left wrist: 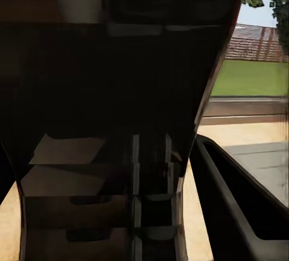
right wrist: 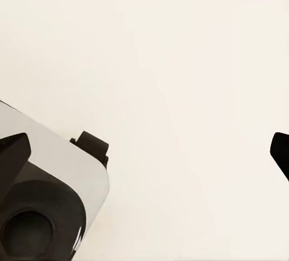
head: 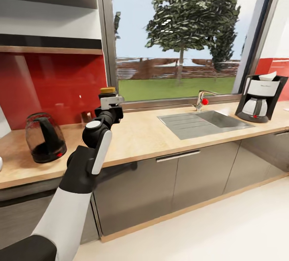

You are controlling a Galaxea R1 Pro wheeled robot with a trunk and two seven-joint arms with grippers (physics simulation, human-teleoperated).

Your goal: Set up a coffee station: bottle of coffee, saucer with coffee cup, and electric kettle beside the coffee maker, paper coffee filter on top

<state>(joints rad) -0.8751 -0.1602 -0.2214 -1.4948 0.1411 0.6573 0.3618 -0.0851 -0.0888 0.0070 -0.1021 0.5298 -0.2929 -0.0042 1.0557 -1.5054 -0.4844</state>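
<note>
We see the bottle of coffee held up over the kitchen countertop, its yellow cap showing above the left gripper, whose jaws are clamped on it. In the left wrist view the dark body of the bottle sits close against the camera, with a black finger running alongside it. The left arm reaches up from the lower left, over the near edge of the worktop.

To the arm's left the electric kettle stands on the counter before the red backsplash. Well apart, at the far right end of the worktop, stands the coffee maker with the paper coffee filter resting on its top. Between the arm and the coffee maker lies the inset steel sink, its faucet by the window.

In the right wrist view we see the pale floor and a white and black part of the robot; a dark fingertip of the right gripper shows at the edge, and we cannot tell how its jaws stand.
</note>
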